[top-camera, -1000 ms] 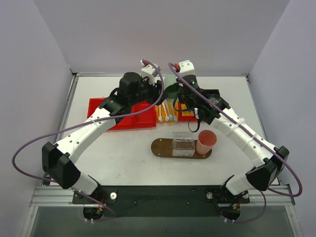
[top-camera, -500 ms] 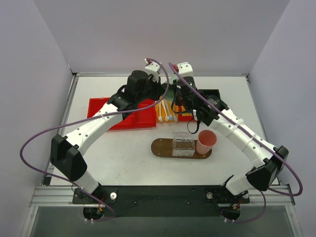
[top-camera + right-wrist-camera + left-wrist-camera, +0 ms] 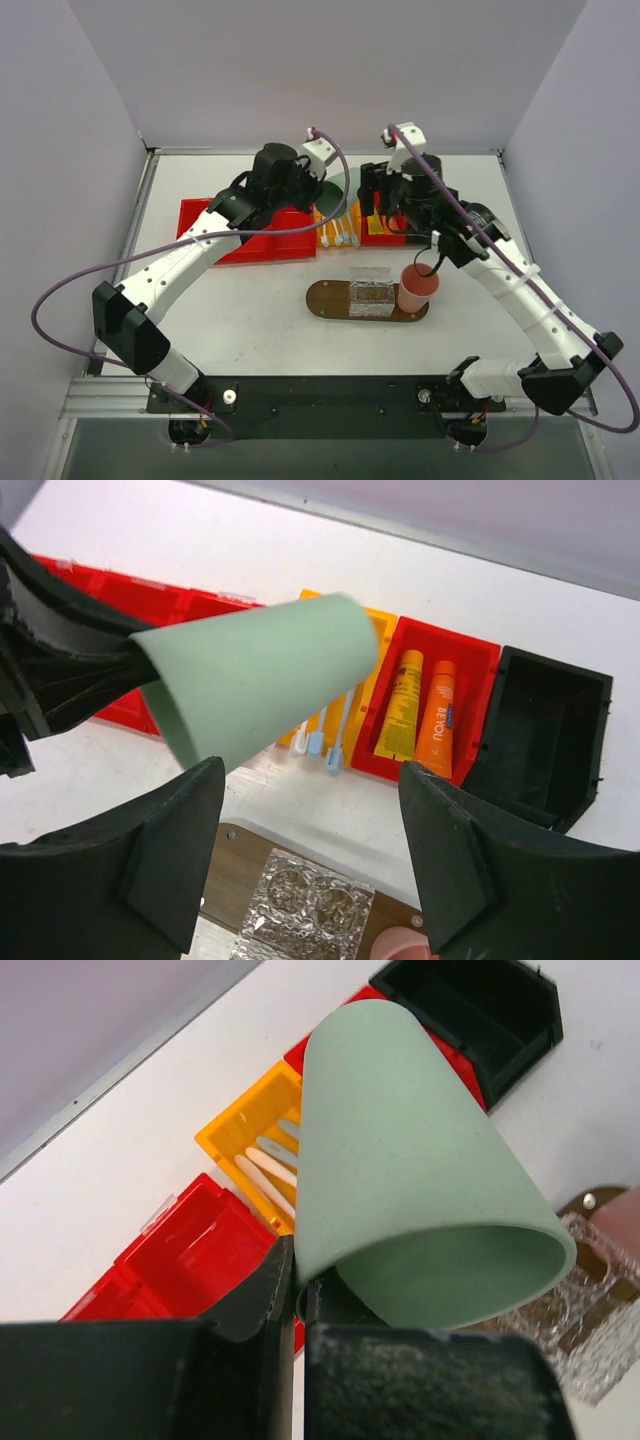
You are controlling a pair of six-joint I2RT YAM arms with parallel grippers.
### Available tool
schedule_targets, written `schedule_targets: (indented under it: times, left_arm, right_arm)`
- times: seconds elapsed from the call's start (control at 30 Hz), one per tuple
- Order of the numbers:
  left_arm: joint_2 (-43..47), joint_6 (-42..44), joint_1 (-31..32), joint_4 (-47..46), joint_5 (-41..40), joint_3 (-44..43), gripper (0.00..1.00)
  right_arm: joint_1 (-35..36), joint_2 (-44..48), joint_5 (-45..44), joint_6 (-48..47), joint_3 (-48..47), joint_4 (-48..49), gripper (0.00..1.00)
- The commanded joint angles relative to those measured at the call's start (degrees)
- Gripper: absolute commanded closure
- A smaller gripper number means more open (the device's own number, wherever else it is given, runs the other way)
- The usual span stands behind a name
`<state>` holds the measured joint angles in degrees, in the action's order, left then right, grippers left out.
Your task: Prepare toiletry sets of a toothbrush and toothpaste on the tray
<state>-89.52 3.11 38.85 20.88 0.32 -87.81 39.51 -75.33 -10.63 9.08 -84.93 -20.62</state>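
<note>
Left fingers [image 3: 285, 1285] closed on the rim of a green cup [image 3: 400, 1160], held tilted above the bins at the worktop's far edge. Right fingers [image 3: 170, 850] spread open near it. Toothbrushes [image 3: 322, 742] lie in the yellow bin [image 3: 250, 1125], toothpaste tubes [image 3: 420, 710] in the red bin [image 3: 475, 660]. The tray [image 3: 325, 298] sits mid-worktop.

A green cup [image 3: 260, 675], pinched sideways in the left gripper [image 3: 298, 1275], hangs over the yellow bin [image 3: 232, 1138] and covers most of the toothbrushes [image 3: 322, 742]. Only their near ends are reachable. The toothpaste tubes [image 3: 403, 702] lie uncovered from above in the red bin [image 3: 470, 660], and a black bin [image 3: 545, 730] walls its right side. On the tray [image 3: 325, 298], a clear box [image 3: 371, 293] and a pink cup [image 3: 418, 287] fill the middle and right, leaving the left end bare.
</note>
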Motion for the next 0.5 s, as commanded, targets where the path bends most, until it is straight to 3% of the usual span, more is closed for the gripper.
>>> schedule_targets:
  times: [0.0, 0.27, 0.47]
  left_arm:
    - [2.2, 11.5, -0.1, 14.2, 5.2, -9.5, 1.00]
    - [-9.3, 27.4, 0.3, 52.4, 11.7, -33.0, 1.00]
    - [-16.3, 33.0, 2.2, 65.9, 8.1, -39.1, 1.00]
  right_arm:
    - [-6.2, 6.4, 5.2, 1.3, 0.6, -0.2, 0.34]
    - [-11.8, 11.9, 4.7, -0.9, 1.4, -0.9, 0.33]
    - [-13.5, 13.6, 4.7, -2.2, 1.4, -1.5, 0.32]
